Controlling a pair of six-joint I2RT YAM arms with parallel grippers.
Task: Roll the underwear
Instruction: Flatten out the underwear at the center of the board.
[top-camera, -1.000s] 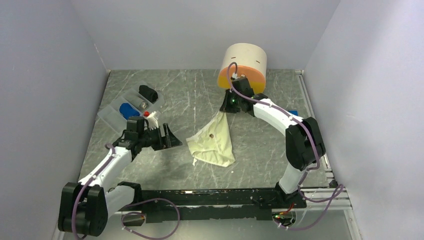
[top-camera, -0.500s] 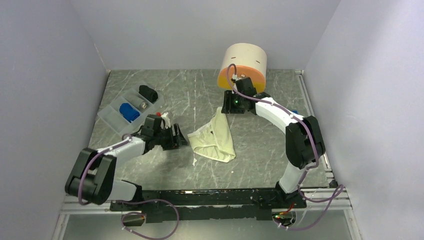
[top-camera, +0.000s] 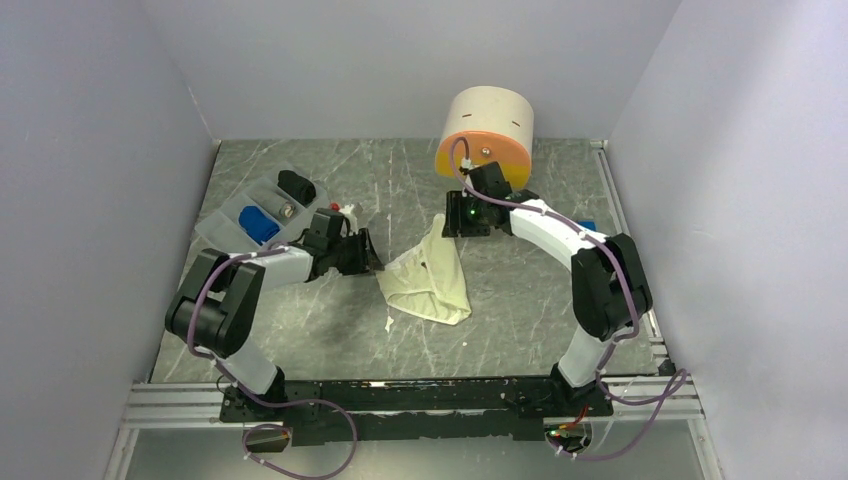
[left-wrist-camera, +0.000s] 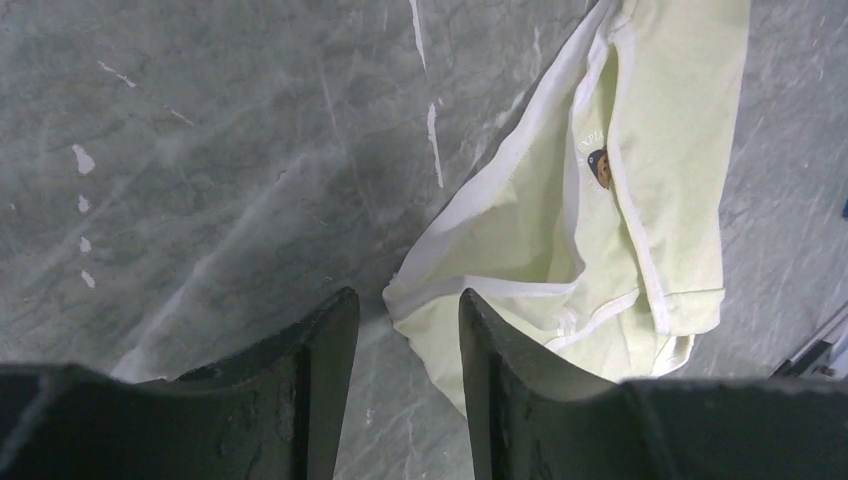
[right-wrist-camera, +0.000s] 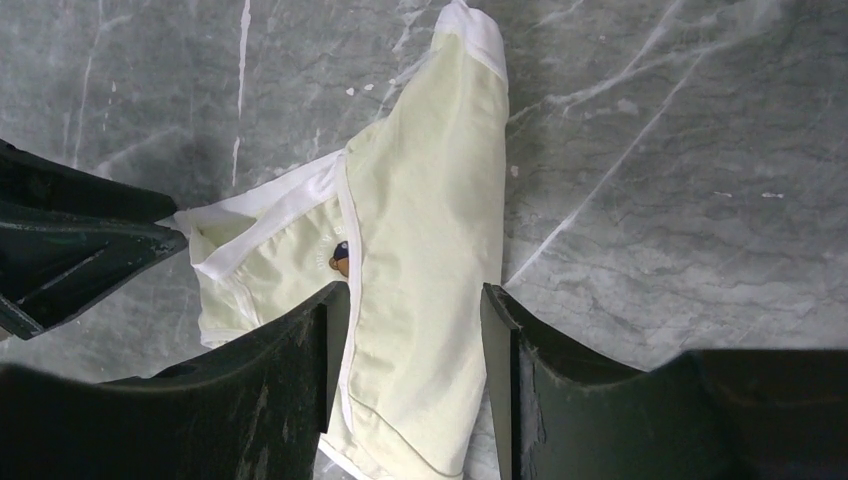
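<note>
The pale cream-yellow underwear (top-camera: 428, 283) lies loosely folded and crumpled on the marble table; it also shows in the left wrist view (left-wrist-camera: 600, 230) and the right wrist view (right-wrist-camera: 430, 230). My left gripper (top-camera: 368, 258) is open, and the garment's white-trimmed left corner lies between its fingertips (left-wrist-camera: 345, 305). My right gripper (top-camera: 452, 222) is open above the garment's far end, with the cloth between its fingers (right-wrist-camera: 335, 300) but not pinched. A royal blue roll (top-camera: 258, 224) sits in the grey tray (top-camera: 222, 232).
A black rolled bundle (top-camera: 296, 185) sits in the tray's far compartment. A cream and orange cylinder (top-camera: 487, 135) stands at the back behind the right arm. A small blue object (top-camera: 586, 226) lies by the right edge. Walls close in three sides.
My left gripper has moved right and away from me, up to the underwear's left corner. The garment has drawn in from a spread sheet to a narrower fold. My right gripper barely shifted.
</note>
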